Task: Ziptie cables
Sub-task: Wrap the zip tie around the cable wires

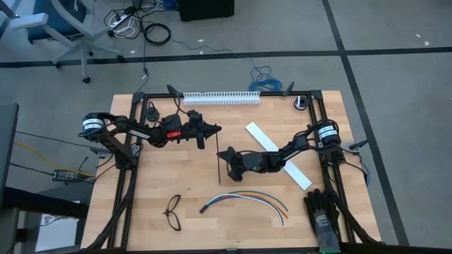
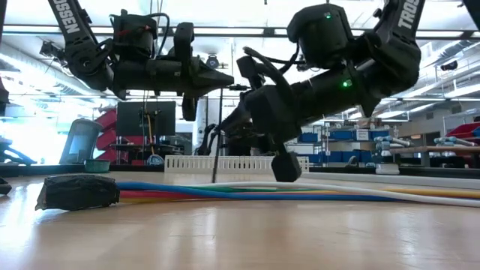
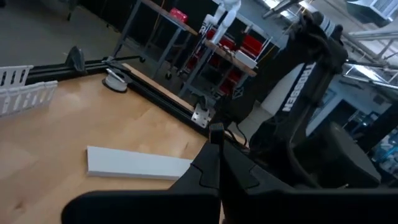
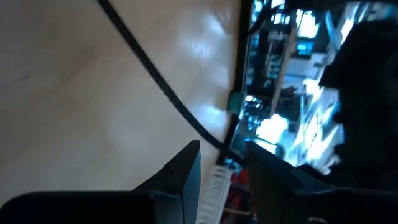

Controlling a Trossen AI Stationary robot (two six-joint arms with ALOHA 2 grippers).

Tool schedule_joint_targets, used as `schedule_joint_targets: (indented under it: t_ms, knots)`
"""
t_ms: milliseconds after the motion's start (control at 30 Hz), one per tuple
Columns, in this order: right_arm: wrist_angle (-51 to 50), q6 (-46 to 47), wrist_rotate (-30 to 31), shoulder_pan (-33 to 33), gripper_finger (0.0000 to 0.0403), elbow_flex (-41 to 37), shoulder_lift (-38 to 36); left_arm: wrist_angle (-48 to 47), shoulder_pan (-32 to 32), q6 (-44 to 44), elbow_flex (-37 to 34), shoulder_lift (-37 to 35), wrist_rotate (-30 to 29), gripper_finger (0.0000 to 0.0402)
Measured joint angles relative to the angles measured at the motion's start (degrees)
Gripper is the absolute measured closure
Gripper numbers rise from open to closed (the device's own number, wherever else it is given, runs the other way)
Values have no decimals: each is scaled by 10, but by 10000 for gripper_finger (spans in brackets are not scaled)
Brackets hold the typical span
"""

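The cables point(image 1: 247, 196) lie in a curved, many-coloured bundle near the table's front edge, their dark end point(image 2: 77, 192) resting on the wood. The ziptie point(image 1: 219, 169), a thin dark strip, slants from my left gripper down toward the cables. My right gripper reaches in from the table's right, just beyond the cables, and is part open beside the ziptie. My left gripper point(image 1: 214, 129) hovers shut and holds the ziptie, above the table's middle, farther back and level. My left gripper has the ziptie's upper end point(image 4: 214, 144) between its two fingers, which come nearly level from the table's left. The strip point(image 2: 217, 135) slants down toward the near edge. Its lower end point(image 2: 214, 178) sits just behind the cables; whether it touches the wood, I cannot tell.
Black glasses point(image 1: 173, 212) lie left of the cables. A wide white strip point(image 1: 277, 155) lies under my right arm. A white slotted rail point(image 1: 220, 97) runs along the far edge. A black glove point(image 1: 323, 212) is at the front right corner.
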Motion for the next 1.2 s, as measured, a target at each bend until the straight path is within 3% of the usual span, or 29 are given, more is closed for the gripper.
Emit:
schedule_joint_targets:
  t_ms: [267,433,733,1200]
  knots:
    - [28,9,-61,6,295,0,4,-3,9,-14,0,0,-19,401]
    - [30,85,-77,8,333,0,3,-6,22,-12,0,0,-20,401]
    - [30,150,-66,27,398,0,3,-10,59,-3,0,0,39,401]
    - [31,199,-33,45,402,0,2,-20,88,15,0,0,95,401]
